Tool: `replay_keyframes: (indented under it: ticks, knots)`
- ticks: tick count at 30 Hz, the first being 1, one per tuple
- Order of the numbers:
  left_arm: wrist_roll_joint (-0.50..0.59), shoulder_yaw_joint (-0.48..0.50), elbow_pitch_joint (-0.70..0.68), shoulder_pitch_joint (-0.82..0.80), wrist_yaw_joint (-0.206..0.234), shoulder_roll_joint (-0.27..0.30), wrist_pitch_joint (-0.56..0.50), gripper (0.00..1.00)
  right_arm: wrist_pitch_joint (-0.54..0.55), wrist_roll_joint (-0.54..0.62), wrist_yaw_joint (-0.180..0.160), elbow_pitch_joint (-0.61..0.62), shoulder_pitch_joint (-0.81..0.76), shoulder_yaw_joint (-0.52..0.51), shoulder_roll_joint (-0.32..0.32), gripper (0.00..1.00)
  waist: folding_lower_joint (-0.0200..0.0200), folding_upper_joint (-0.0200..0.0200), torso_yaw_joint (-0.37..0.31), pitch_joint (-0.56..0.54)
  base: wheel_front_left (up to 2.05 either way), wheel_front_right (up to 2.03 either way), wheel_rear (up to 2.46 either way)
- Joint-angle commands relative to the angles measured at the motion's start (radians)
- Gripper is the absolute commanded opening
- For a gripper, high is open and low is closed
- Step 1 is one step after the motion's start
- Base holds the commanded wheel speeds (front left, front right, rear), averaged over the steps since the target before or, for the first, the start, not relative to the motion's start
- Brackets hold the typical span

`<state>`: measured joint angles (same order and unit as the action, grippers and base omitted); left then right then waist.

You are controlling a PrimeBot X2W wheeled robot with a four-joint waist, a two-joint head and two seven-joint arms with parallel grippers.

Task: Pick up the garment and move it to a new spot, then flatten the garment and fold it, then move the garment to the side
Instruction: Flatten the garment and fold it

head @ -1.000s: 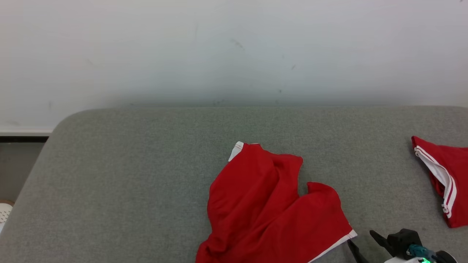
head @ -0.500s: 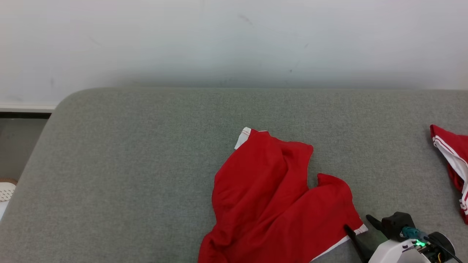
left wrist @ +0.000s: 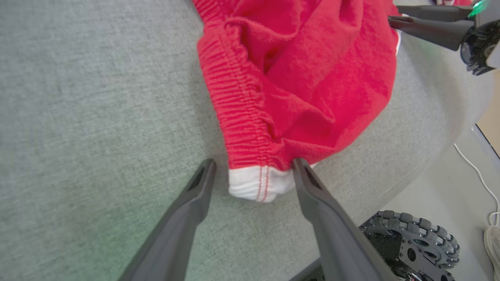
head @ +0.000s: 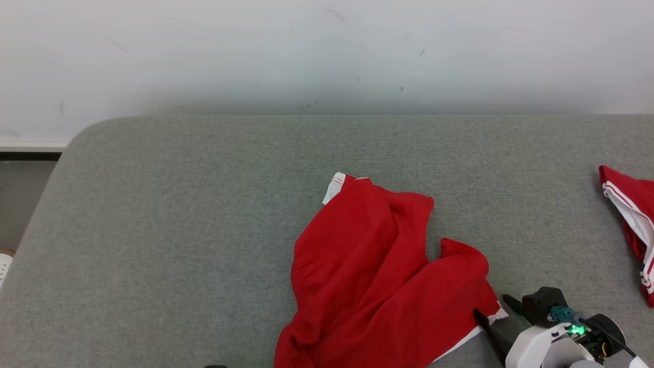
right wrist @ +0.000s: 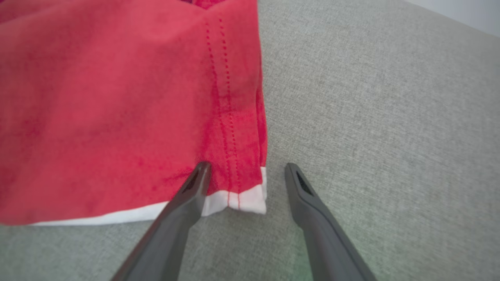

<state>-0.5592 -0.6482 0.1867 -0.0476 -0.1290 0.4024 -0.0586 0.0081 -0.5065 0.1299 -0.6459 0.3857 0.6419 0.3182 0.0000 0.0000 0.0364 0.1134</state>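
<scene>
The garment is a pair of red shorts with white trim, lying crumpled on the grey cushion. My right gripper is open at the garment's lower right corner. In the right wrist view the right gripper straddles the white-hemmed corner of the garment, its left finger over the cloth. My left gripper is open, with the white-trimmed end of the garment's elastic waistband between its fingertips. The right gripper also shows at the top right of the left wrist view.
A second red piece with white stripes lies at the cushion's right side. A pale wall stands behind. The cushion's rounded corner drops to the floor at the left. My wheeled base and a white cable lie below the near edge.
The head camera has tilted, so the whole picture sits higher. My right gripper has come forward and left until its fingers straddle the garment's white-hemmed corner. The garment has not moved.
</scene>
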Motion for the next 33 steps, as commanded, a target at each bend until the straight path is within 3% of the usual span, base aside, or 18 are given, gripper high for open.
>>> replay_keyframes:
  ticks: [1,2,4,5,7,8,9,10,11,19,23,33]
  knots:
    - [-0.012,-0.014,0.008,-0.014,-0.002,0.004,0.006,1.0,0.019,-0.018,0.001,-0.017,-0.007,0.029,-0.007,1.0,0.0,0.0,0.0,-0.001,0.0,0.0,0.0]
    - [-0.021,-0.026,0.012,-0.018,-0.002,0.001,0.007,1.0,0.025,-0.026,0.002,-0.019,-0.006,0.043,-0.009,1.0,0.0,0.0,0.0,-0.002,0.0,0.0,0.0]
    - [-0.032,-0.044,0.022,-0.028,-0.002,0.001,0.015,0.61,0.04,-0.046,0.004,-0.026,-0.006,0.069,-0.01,0.97,0.0,0.0,0.001,-0.003,0.0,0.0,0.0]
    - [-0.039,-0.054,0.028,-0.034,-0.002,-0.001,0.017,0.47,0.049,-0.058,0.004,-0.028,-0.007,0.081,-0.011,0.82,0.0,0.0,0.002,-0.003,0.0,0.0,0.0]
    - [-0.056,-0.074,0.04,-0.042,-0.002,-0.005,0.028,0.36,0.064,-0.094,0.004,-0.035,-0.006,0.095,-0.017,0.64,0.0,0.0,0.002,-0.005,0.0,0.0,0.0]
    - [-0.064,-0.084,0.047,-0.047,-0.002,-0.008,0.034,0.27,0.075,-0.105,0.004,-0.038,-0.003,0.104,-0.017,0.44,0.0,0.0,0.001,-0.006,0.0,0.0,0.0]
    - [-0.068,-0.097,0.054,-0.052,-0.002,-0.011,0.036,0.13,0.083,-0.118,0.004,-0.036,0.0,0.118,-0.016,0.38,0.0,0.0,0.001,-0.008,0.0,0.0,0.0]
    - [-0.08,-0.11,0.06,-0.054,-0.002,-0.015,0.042,0.05,0.078,-0.146,0.004,-0.031,0.001,0.119,-0.021,0.0,0.0,0.0,-0.001,-0.012,0.0,0.0,0.0]
    - [-0.093,-0.121,0.067,-0.055,-0.002,-0.019,0.048,0.0,0.08,-0.174,0.004,-0.025,0.001,0.117,-0.026,0.0,0.0,0.0,-0.002,-0.015,0.0,0.0,0.0]
    - [-0.278,-0.143,0.044,-0.045,-0.002,-0.042,0.103,0.0,0.048,-0.384,0.001,0.082,0.004,0.091,0.023,0.0,0.0,0.0,-0.025,-0.061,0.0,0.0,0.0]
    - [-0.375,-0.115,-0.06,-0.037,-0.002,-0.002,0.114,0.0,0.025,-0.494,0.001,0.189,-0.018,0.051,0.069,0.0,0.0,0.0,-0.043,-0.102,0.0,0.0,0.0]
    - [-0.481,-0.054,-0.42,-0.067,0.006,0.094,0.036,0.0,-0.008,-0.704,0.001,0.545,-0.106,-0.129,0.23,0.0,0.0,0.0,-0.084,-0.166,0.0,0.0,0.0]
